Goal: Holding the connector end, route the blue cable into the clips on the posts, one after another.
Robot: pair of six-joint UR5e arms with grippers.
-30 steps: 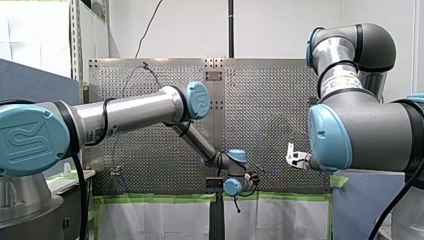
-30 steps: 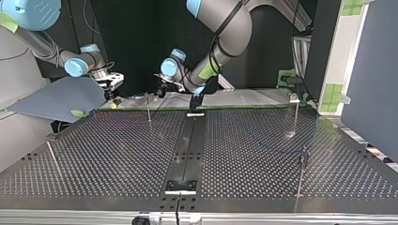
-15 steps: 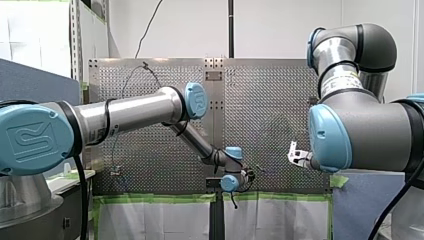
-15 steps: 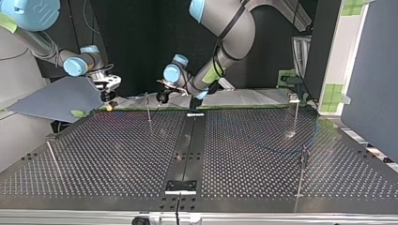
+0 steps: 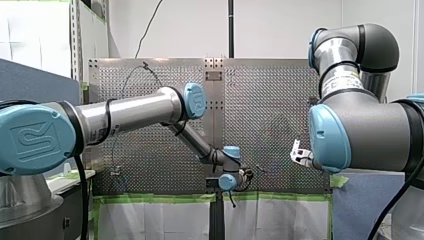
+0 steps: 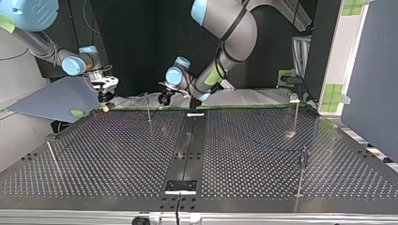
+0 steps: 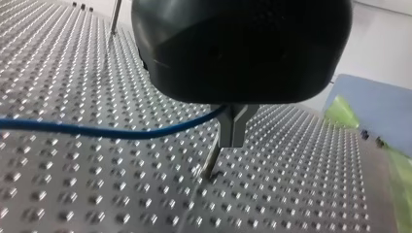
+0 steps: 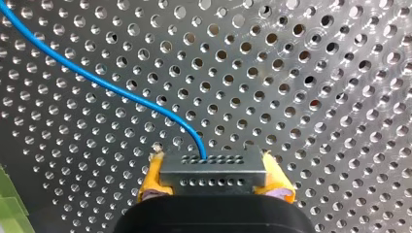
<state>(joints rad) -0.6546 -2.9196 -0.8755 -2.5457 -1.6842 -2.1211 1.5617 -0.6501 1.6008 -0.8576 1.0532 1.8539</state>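
Note:
In the right wrist view my right gripper [image 8: 214, 166] is shut with its yellow pads [image 8: 152, 175] on the grey connector [image 8: 214, 180]. The blue cable [image 8: 121, 92] leaves the connector and curves away over the perforated table [image 8: 316, 87]. In the left wrist view my left gripper [image 7: 232, 141] has its metal fingers shut, and the blue cable [image 7: 121, 132] runs in from the side and ends at them. A thin post [image 7: 211, 164] stands just under those fingertips. In the top view that post [image 6: 148, 107] rises between my right gripper [image 6: 105, 97] and my left gripper [image 6: 164, 98].
More posts stand at the top view's right [image 6: 296, 112], near right [image 6: 302, 171] and near left [image 6: 52, 157]. A blue-grey sheet [image 6: 56, 98] lies beyond the table's far left corner. A dark central strip [image 6: 187, 150] divides the table.
My left gripper has moved slightly higher and closer to the post by the far edge. My right gripper has shifted slightly toward the top view's left, still on the connector.

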